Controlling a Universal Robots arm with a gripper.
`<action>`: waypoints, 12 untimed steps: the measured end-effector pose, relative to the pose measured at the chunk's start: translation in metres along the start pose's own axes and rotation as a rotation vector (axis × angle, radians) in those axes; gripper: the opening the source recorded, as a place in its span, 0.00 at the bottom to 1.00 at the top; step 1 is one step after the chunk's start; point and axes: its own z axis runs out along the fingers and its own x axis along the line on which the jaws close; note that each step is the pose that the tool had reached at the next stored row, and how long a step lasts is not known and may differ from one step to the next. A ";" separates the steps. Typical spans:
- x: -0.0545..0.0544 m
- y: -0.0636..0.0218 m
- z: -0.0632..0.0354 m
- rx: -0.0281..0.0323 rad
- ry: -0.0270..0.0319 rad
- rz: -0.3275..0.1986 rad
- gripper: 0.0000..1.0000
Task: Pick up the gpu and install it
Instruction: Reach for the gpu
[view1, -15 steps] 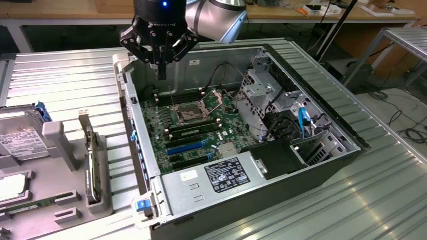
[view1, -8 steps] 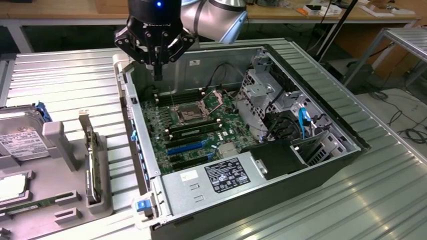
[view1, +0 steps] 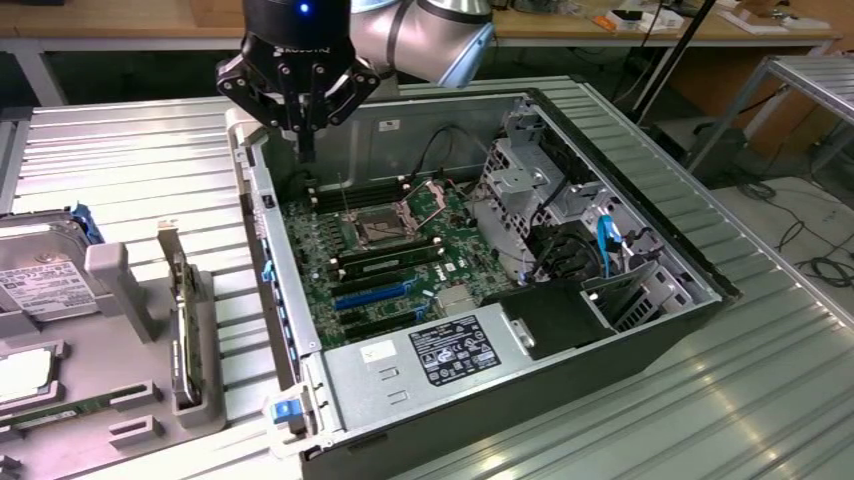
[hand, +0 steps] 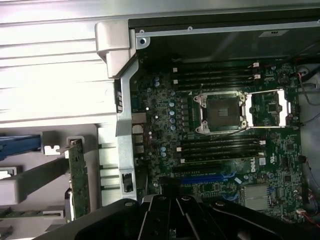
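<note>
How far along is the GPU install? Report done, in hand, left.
Done: nothing visible. In hand: nothing; the shut pincer hangs over a corner of the computer case. Left: the gpu stands in its gray rack beside the case; the blue motherboard slot is empty.

Little can be read. A pale brand word runs across the black body of the gripper (view1: 306, 150), seemingly ROBOTIQ. The power supply (view1: 387, 370) carries a black label (view1: 454, 350) with white fine print and small certification marks, all too small to read. The white label (view1: 40, 285) on the hard drive (view1: 51, 238) is illegible too. On the motherboard (hand: 165, 105) a white logo (hand: 248, 165) looks like DELL.
</note>
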 end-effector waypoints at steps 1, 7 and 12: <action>0.001 -0.0001 0.0000 0.0000 0.0000 0.000 0.11; 0.008 -0.0007 -0.0002 0.0000 0.0000 0.000 0.11; 0.014 -0.0012 -0.0004 0.0000 0.0000 0.000 0.11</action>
